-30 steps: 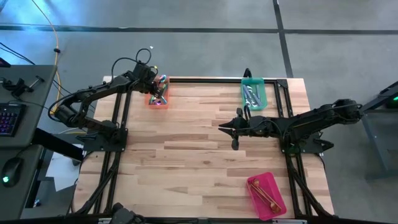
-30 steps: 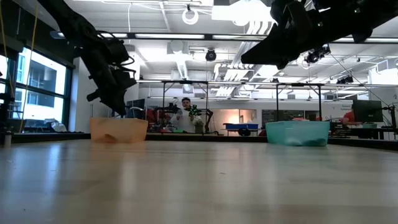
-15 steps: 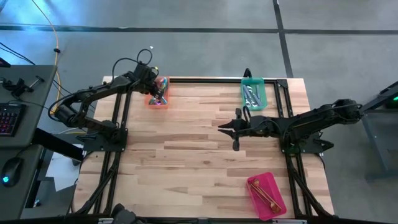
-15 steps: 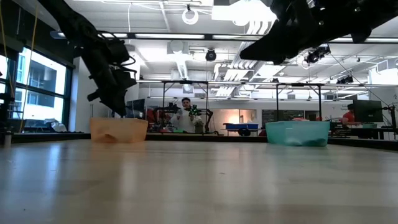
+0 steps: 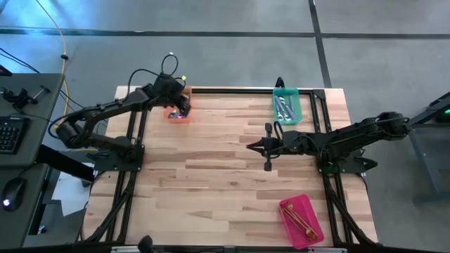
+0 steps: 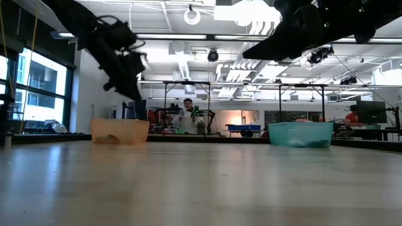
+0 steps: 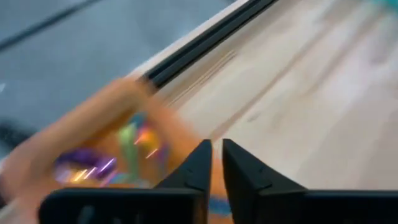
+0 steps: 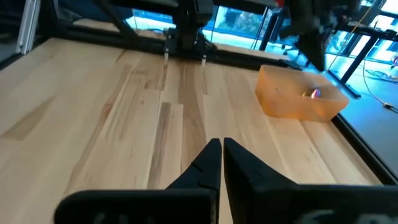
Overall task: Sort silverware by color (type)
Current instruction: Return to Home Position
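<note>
Grippers are closed, empty. The left gripper (image 5: pixel 183 109) is held over the far-left corner's orange plastic tray (image 5: pixel 171 116), the right gripper (image 5: pixel 249 145) over open mid-table.

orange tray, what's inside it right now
Some iridescent purple-green spoons show at one end of the orange tray. The left gripper, shut, hangs over the rest, so their count is hidden. The right gripper waits shut over the middle of the table.
</note>
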`<state>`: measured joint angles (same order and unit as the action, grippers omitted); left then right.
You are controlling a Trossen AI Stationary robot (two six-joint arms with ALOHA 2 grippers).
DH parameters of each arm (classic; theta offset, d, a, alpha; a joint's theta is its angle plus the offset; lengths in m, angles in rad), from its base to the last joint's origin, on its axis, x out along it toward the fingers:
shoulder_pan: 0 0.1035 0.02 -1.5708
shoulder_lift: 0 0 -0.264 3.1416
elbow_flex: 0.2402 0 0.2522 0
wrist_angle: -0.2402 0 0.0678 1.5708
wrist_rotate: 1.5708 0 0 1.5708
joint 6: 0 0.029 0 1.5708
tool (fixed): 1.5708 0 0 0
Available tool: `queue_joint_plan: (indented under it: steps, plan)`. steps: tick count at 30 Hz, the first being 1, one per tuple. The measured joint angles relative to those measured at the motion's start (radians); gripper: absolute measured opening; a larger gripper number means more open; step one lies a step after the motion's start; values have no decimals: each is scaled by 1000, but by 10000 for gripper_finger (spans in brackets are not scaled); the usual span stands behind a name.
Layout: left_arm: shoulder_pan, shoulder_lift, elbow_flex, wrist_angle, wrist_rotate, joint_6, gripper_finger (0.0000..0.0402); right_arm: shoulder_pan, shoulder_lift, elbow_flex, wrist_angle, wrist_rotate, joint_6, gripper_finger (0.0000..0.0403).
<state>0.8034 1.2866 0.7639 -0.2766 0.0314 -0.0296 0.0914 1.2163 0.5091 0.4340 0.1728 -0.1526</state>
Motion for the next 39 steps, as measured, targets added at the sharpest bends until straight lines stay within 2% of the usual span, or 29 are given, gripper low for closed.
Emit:
queue_joint_plan:
  steps: [3, 9, 15, 23, 28, 30, 36, 39]
  plan:
    - [-86, -33, 0, 57, 8, 0, 5, -4, -4, 0, -26, -1, -2, 1]
    - [-268, -49, 0, 213, -16, 27, 6, -20, -93, 0, -159, -12, 39, 0]
    - [-423, -40, 0, 321, 10, 85, 3, -20, -163, -1, -249, 11, 15, 0]
    - [-561, 31, 1, 445, 10, 119, 1, -40, -165, -1, -253, 5, 15, 0]
    - [-618, 140, 1, 555, 10, 115, 1, -39, -165, -1, -250, 2, 18, 0]
    - [-643, 197, 0, 624, 10, 113, 0, -39, -165, -27, -190, 2, 21, 0]
    - [-708, 322, 0, 805, 39, 113, 0, -40, -165, -241, 189, -21, 81, 0]
    - [-731, 357, 0, 852, 41, 112, 0, -35, -191, -323, 289, -18, 109, 0]
